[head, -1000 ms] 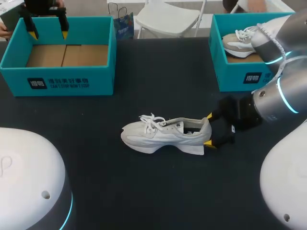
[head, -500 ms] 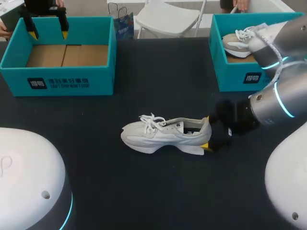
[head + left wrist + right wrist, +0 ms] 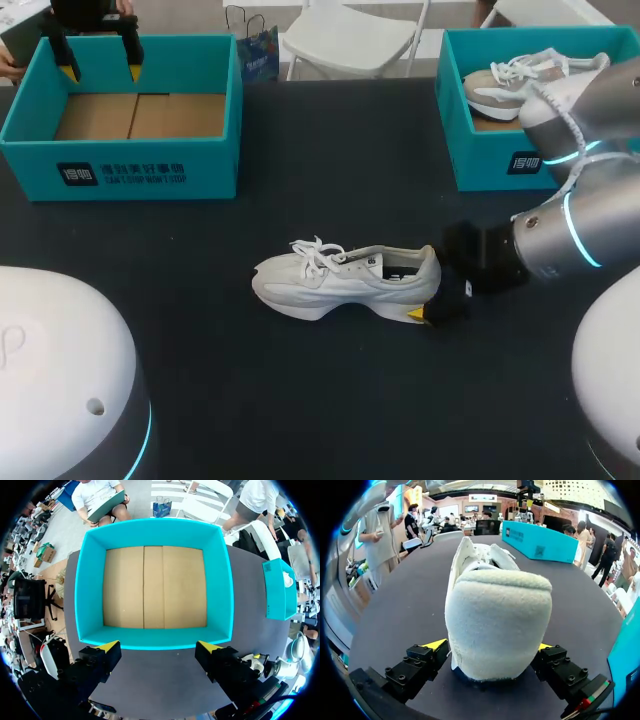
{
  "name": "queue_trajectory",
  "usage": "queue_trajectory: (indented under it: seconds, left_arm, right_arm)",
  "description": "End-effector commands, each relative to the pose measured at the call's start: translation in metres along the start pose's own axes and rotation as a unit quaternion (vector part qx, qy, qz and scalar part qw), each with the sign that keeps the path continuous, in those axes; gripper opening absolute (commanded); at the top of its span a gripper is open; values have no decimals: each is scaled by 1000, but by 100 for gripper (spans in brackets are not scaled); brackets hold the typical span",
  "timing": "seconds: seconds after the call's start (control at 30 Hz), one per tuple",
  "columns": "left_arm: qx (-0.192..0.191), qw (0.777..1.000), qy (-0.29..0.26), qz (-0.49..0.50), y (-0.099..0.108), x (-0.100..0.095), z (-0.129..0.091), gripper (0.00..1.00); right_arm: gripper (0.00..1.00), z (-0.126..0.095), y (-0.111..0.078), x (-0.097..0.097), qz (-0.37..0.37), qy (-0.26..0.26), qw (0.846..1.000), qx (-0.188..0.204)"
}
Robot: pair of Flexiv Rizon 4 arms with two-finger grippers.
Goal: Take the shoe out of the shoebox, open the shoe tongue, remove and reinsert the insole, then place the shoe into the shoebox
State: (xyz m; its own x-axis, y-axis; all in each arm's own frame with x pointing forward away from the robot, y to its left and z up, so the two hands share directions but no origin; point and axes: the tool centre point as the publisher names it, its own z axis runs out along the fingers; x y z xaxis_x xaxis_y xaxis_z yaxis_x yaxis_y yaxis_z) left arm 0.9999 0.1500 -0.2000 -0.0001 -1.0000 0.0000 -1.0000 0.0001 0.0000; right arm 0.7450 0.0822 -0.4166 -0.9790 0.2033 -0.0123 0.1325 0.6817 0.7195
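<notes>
A white sneaker (image 3: 340, 282) lies on its sole in the middle of the dark table, toe to the left. My right gripper (image 3: 430, 285) is at its heel, open. In the right wrist view the padded heel (image 3: 497, 622) sits between the two yellow-tipped fingers (image 3: 427, 650), close to both. My left gripper (image 3: 98, 55) hangs open above the near side of the left teal shoebox (image 3: 120, 170). From the left wrist that gripper (image 3: 157, 650) looks straight down into the shoebox (image 3: 155, 530), which holds only its cardboard floor.
A second teal shoebox (image 3: 490, 160) stands at the back right with another pale sneaker (image 3: 505, 85) in it. My right arm's silver links pass in front of that box. Bare dark tabletop (image 3: 330, 180) lies between the two boxes.
My right gripper has slid left toward the sneaker, so the heel now sits deeper between its fingers. The sneaker and my left arm have stayed put.
</notes>
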Motion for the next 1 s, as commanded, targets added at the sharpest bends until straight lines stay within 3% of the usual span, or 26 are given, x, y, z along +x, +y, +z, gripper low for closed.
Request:
queue_trajectory:
  seconds: [0.03, 0.07, 0.1, 0.13, 0.7, 0.87, 1.0]
  left_arm:
    - [0, 1000, 0, 0, 0, 0, 0, 100]
    - [0, 1000, 0, 0, 0, 0, 0, 100]
    - [0, 1000, 0, 0, 0, 0, 0, 100]
    - [0, 1000, 0, 0, 0, 0, 0, 100]
    - [5, 1000, 1, -14, 2, 0, -3, 100]
    - [30, 996, 28, -77, 44, 20, -18, 100]
    - [29, 994, 34, -98, 72, 41, -28, 100]
  right_arm:
    - [45, 12, -9, -4, -2, 467, 884, -20]
    - [22, 12, -9, -4, -2, 468, 883, -21]
    - [22, 12, -9, -4, -2, 468, 883, -21]
    - [0, 14, -10, -4, -4, 475, 880, -17]
    - [0, 14, -10, -4, -5, 476, 880, -18]
    - [0, 14, -10, -4, -5, 476, 880, -18]
    - [0, 14, -10, -4, -5, 476, 880, -18]
